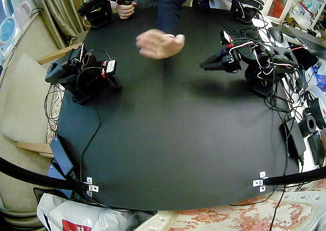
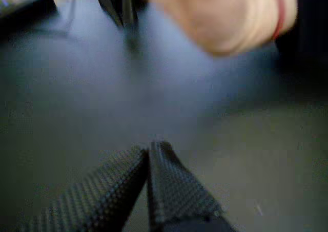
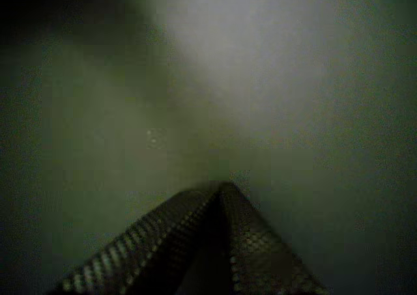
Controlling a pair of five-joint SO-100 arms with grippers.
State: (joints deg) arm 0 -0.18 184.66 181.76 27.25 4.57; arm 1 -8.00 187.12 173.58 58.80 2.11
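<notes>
My left gripper (image 1: 204, 66) hovers low over the black table (image 1: 168, 139), pointing at a person's hand (image 1: 160, 43) a short way off. It is shut and holds nothing. In a wrist view its shut fingertips (image 2: 150, 147) meet over bare tabletop, with the blurred hand (image 2: 220, 17) above. My right arm sits folded at the table's side edge, its gripper (image 1: 115, 83) down near the surface. In a wrist view that gripper (image 3: 221, 187) is shut, empty, and close over dim table.
The person's dark sleeve (image 1: 170, 6) reaches in from the far edge. Cables and black adapters (image 1: 300, 134) crowd the edge behind the left arm. A power brick (image 1: 61, 154) and wires lie beside the right arm. A white bag (image 1: 76, 215) sits below the near corner.
</notes>
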